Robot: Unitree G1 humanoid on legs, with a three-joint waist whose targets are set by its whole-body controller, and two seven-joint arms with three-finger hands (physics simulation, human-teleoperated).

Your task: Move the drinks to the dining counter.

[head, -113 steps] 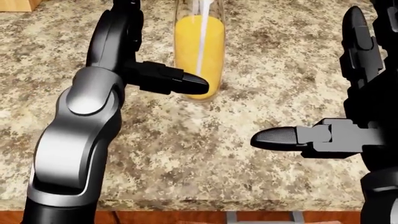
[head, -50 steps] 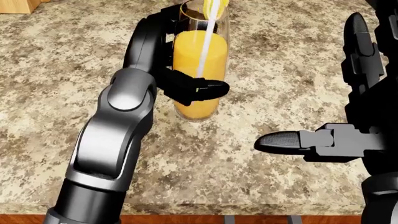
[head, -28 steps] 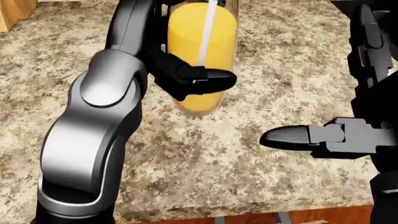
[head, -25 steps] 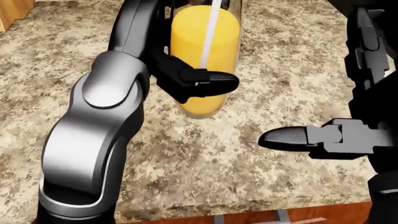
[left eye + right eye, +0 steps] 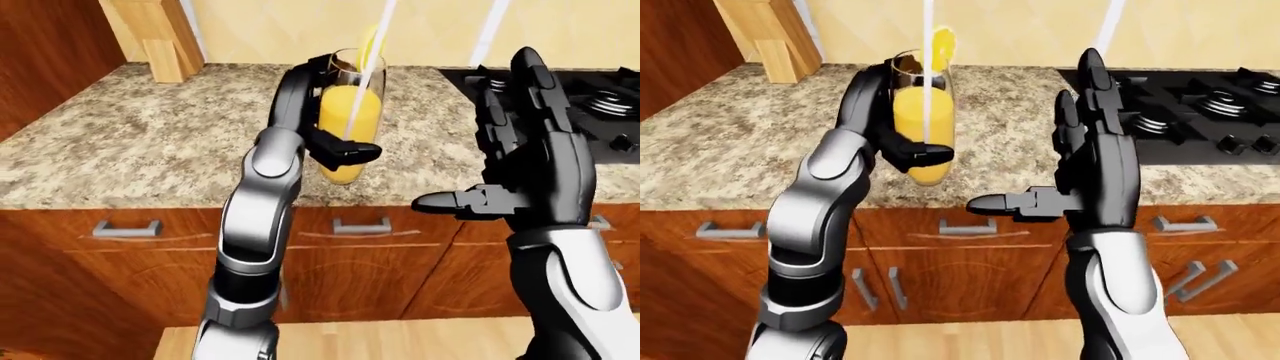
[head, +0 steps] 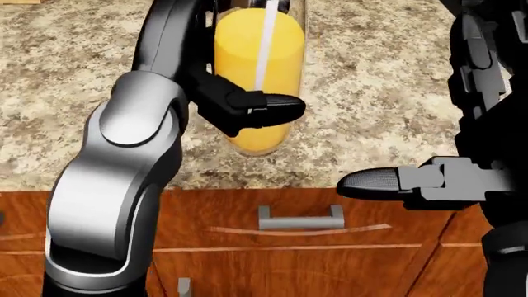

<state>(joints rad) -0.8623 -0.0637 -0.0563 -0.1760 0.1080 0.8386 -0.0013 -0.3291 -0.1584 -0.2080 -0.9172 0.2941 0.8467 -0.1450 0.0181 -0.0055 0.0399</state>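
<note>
A tall glass of orange juice with a white straw and a lemon slice on its rim is in my left hand. The fingers close round the glass and the thumb crosses its near side. The glass hangs just above the granite counter, near its edge, as the head view shows. My right hand is open and empty to the right of the glass, fingers upright, thumb pointing left.
A black gas stove lies on the counter at the right. A wooden block stands at the top left. Wooden drawers with grey handles run below the counter. Wood floor shows at the bottom.
My left hand closed round the glass and lifted it off the counter. The camera has pulled away, so the counter edge and drawers now show in the head view.
</note>
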